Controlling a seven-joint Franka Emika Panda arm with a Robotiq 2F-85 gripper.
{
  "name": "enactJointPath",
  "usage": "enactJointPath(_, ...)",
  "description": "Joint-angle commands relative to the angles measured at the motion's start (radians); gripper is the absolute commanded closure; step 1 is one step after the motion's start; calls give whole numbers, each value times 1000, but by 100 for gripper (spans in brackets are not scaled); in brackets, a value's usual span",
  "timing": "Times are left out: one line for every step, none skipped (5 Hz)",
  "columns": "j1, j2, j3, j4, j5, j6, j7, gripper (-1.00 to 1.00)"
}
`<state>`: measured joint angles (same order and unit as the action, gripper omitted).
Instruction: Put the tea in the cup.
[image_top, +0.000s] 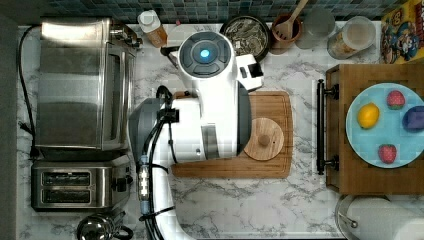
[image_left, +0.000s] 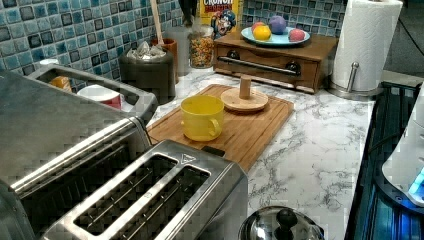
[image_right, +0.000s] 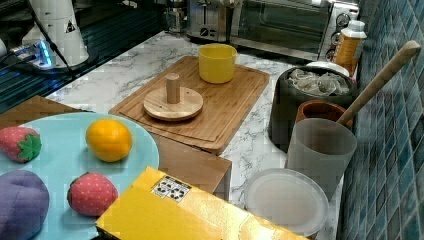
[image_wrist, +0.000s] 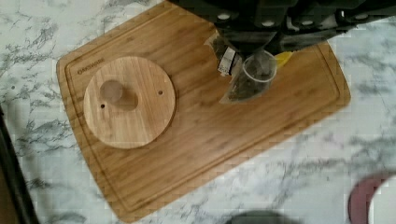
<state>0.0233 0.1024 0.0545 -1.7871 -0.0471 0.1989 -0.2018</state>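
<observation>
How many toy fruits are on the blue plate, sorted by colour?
On the blue plate:
Red strawberries: 2
Yellow-orange fruit: 1
Purple fruit: 1
Total: 4

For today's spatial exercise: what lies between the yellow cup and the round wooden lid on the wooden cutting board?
Nothing: in the left view, only bare board separates the yellow cup from the round wooden lid; the right view agrees.

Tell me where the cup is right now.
The yellow cup stands on the wooden cutting board, at the left view's left of the round wooden lid, apart from it.
</observation>
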Motion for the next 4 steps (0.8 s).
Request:
enactJointPath(52, -38, 82, -151, 3, 13, -85, 100)
enactJointPath(45, -33, 74, -145, 10, 13, -78, 100)
enactJointPath(28, -43, 82, -171, 49, 64, -120, 100)
enactJointPath(33, -28, 93, -185, 43, 106, -121, 100)
